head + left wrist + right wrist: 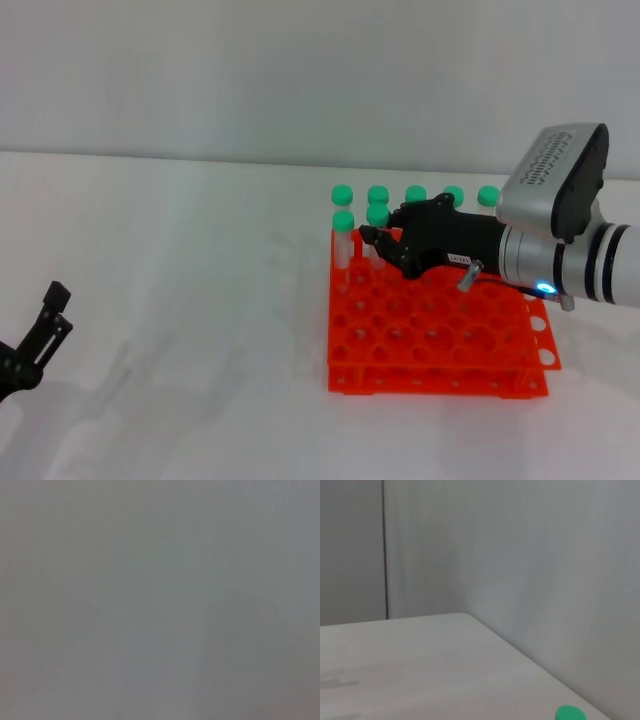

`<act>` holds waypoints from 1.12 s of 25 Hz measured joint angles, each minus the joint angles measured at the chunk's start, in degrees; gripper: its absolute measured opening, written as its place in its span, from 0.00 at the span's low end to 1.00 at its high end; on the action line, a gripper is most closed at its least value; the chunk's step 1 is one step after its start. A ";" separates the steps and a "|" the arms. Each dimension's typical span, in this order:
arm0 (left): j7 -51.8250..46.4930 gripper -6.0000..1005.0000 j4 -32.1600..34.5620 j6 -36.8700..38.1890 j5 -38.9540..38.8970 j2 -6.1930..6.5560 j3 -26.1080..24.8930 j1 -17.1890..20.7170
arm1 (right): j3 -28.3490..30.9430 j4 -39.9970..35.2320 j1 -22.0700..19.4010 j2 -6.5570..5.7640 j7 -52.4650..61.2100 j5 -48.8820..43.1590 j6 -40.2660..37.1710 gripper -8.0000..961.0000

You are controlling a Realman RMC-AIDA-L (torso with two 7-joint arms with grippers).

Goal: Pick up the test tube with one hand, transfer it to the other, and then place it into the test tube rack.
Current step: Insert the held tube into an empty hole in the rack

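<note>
The orange-red test tube rack (440,345) stands right of centre on the white table. Several green-capped tubes stand in its far rows. My right gripper (383,250) reaches in from the right, low over the rack, at the test tube (377,216) in the second row, whose cap sits slightly higher than its neighbour's (343,221). The gripper hides the tube's upper part, just under the cap. One green cap (569,713) shows in the right wrist view. My left gripper (50,315) is open and empty, low at the far left. The left wrist view shows only blank grey.
A row of green-capped tubes (415,194) lines the rack's far edge. The rack's near holes (420,345) hold nothing. A pale wall (300,70) stands behind the table. The table's far edge and a wall corner (470,615) show in the right wrist view.
</note>
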 joint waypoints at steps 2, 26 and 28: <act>0.00 0.89 0.00 0.00 0.00 0.00 0.00 0.00 | -0.41 0.04 0.04 0.02 0.52 0.00 0.18 0.22; 0.00 0.89 0.00 0.13 0.00 -0.07 0.00 0.40 | -3.52 0.21 0.28 -0.26 3.90 0.02 1.84 0.22; 0.00 0.89 0.00 0.20 0.00 -0.08 0.00 0.48 | -3.62 0.10 0.30 -0.28 4.31 -0.01 1.70 0.22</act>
